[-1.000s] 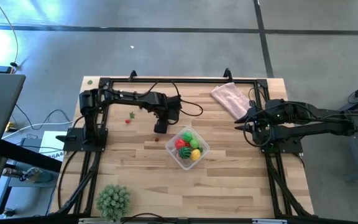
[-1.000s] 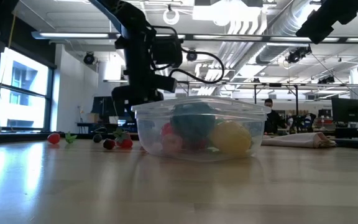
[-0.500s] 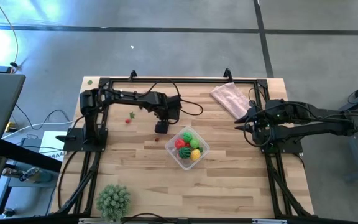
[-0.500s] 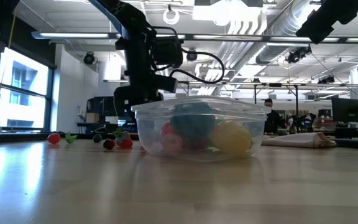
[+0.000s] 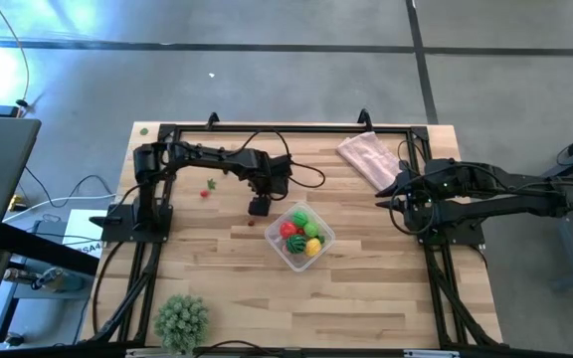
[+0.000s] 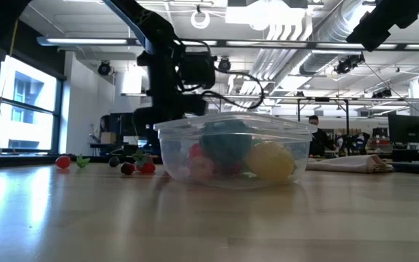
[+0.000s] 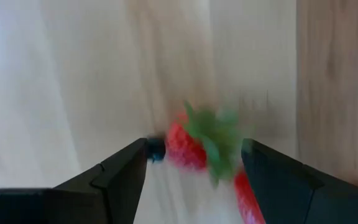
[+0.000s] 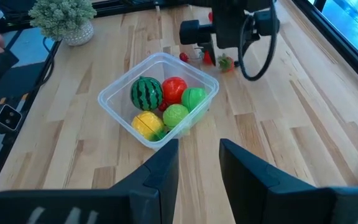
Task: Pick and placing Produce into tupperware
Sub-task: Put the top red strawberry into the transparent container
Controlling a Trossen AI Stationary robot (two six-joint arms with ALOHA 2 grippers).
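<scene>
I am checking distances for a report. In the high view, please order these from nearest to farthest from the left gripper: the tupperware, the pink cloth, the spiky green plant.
Measured from the left gripper:
1. The tupperware, just beside it, toward the table's middle.
2. The pink cloth, at the far edge near the right arm.
3. The spiky green plant, at the near left corner.

The clear tupperware [image 8: 159, 98] holds more than 5 pieces of produce [image 8: 165, 102], with the spiky plant [image 8: 63, 17] well apart.
</scene>
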